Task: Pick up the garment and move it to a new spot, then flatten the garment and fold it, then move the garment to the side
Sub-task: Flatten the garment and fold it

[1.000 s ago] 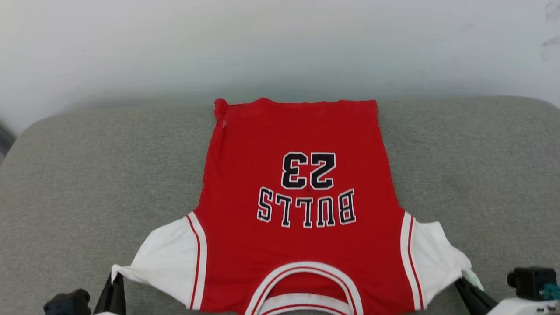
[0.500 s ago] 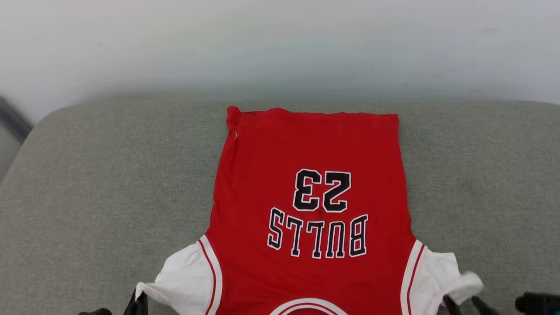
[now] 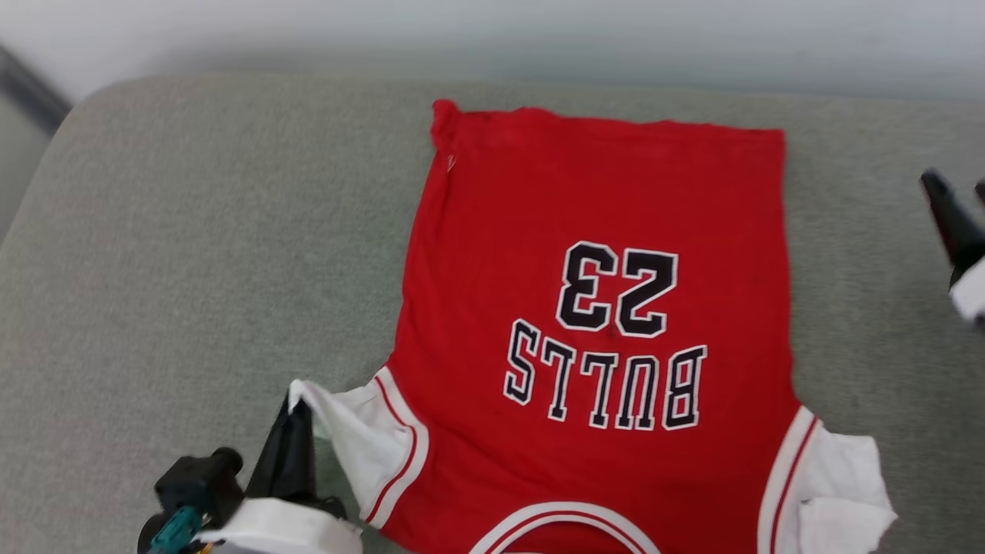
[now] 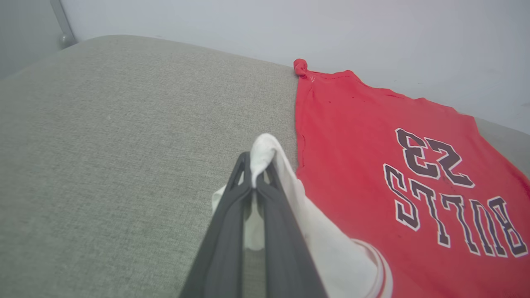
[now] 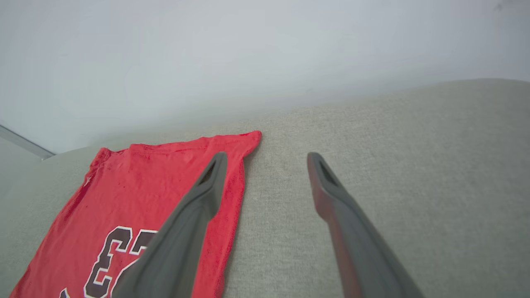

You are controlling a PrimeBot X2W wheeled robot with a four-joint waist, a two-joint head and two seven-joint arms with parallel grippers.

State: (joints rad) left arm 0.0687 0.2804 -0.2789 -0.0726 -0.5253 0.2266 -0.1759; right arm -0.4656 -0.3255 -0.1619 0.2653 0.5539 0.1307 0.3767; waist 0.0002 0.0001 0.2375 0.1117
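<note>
One garment (image 3: 600, 231) sleeve (image 3: 362, 435) pinched by left pincer (image 4: 257, 163); right pincer (image 5: 267, 157) agape

Dark tapered fingers (image 4: 225, 240), white wrist casing (image 3: 269, 529)

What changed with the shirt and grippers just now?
The right gripper opened, let go of the right sleeve and moved forward beside the shirt; that sleeve lies on the cushion. The left gripper still pinches the left sleeve; the shirt stays flat.
</note>
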